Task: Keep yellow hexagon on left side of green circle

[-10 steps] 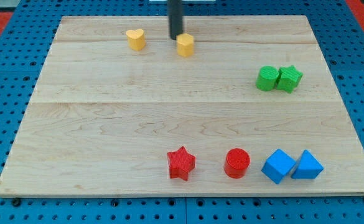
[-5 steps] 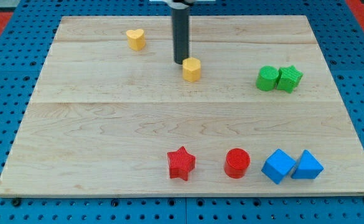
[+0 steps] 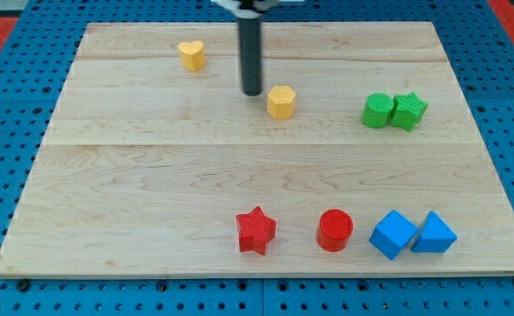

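Note:
The yellow hexagon (image 3: 280, 102) sits on the wooden board in the upper middle. The green circle (image 3: 378, 111) lies well to its right, touching a green star (image 3: 409, 111). My tip (image 3: 252, 91) is just left of and slightly above the yellow hexagon, close to it with a small gap showing. The dark rod rises from the tip to the view's top edge.
A yellow heart (image 3: 191, 55) lies at the upper left. A red star (image 3: 256, 230) and a red circle (image 3: 335, 230) lie near the bottom edge. Two blue blocks (image 3: 392, 233) (image 3: 434, 233) touch each other at the bottom right.
The yellow hexagon has slid down and to the right, from near the top toward the green circle. My tip followed it down, then stayed slightly behind on its left.

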